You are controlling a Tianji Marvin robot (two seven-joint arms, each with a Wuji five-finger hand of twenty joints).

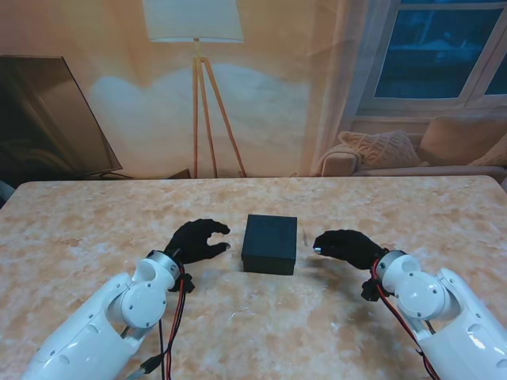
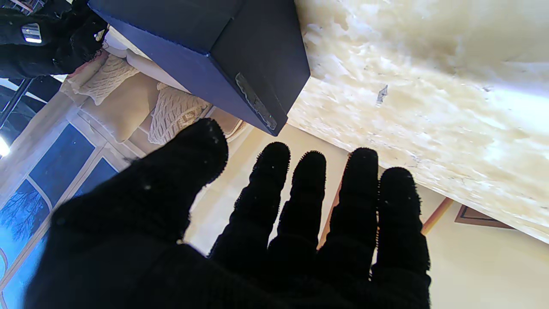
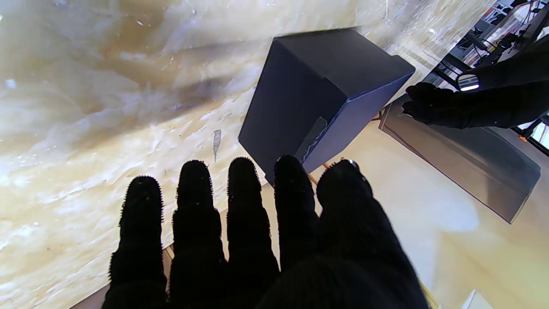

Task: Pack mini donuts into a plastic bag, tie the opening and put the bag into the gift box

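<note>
A dark closed gift box stands at the middle of the marbled table. My left hand, in a black glove, hovers just left of the box with fingers spread and nothing in it. On the box's right, my right hand is also open and holds nothing, a small gap away. The left wrist view shows the box beyond my fingers. In the right wrist view the box sits past my fingers. No donuts or plastic bag show in any view.
A thin pale sliver lies on the table by the box's right side. Behind the table are a floor lamp, a dark screen and a sofa with cushions.
</note>
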